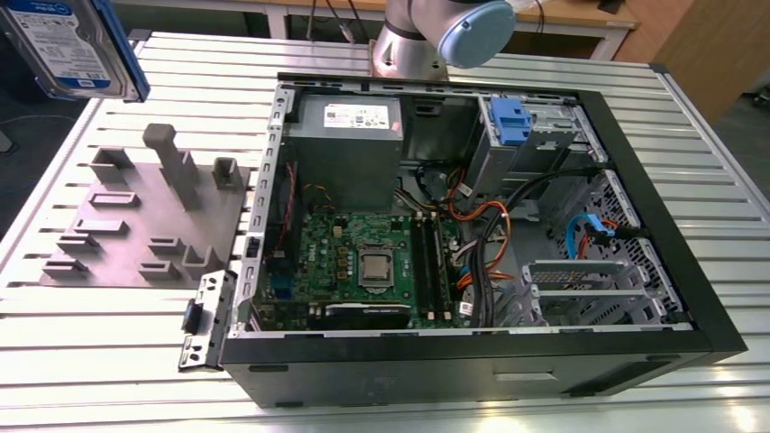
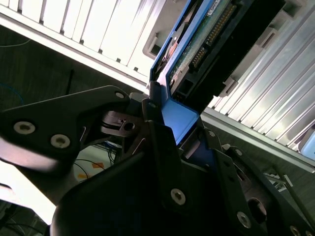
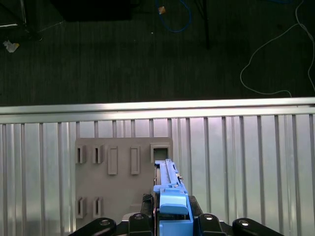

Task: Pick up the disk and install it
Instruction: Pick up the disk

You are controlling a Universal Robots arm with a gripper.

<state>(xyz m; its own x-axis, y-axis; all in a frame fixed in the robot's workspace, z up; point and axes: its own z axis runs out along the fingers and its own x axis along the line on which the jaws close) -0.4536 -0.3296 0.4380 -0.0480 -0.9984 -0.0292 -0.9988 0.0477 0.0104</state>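
Pincer [image 3: 172,206] clamped on disk [image 1: 75,45] by its blue edge, so a thin grip could slip and drop it onto the counter [image 1: 108,352].

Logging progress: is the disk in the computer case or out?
Out. In the exterior view the disk is in the air, to that view's left of the open case; the first wrist view shows the gripper clamping it.
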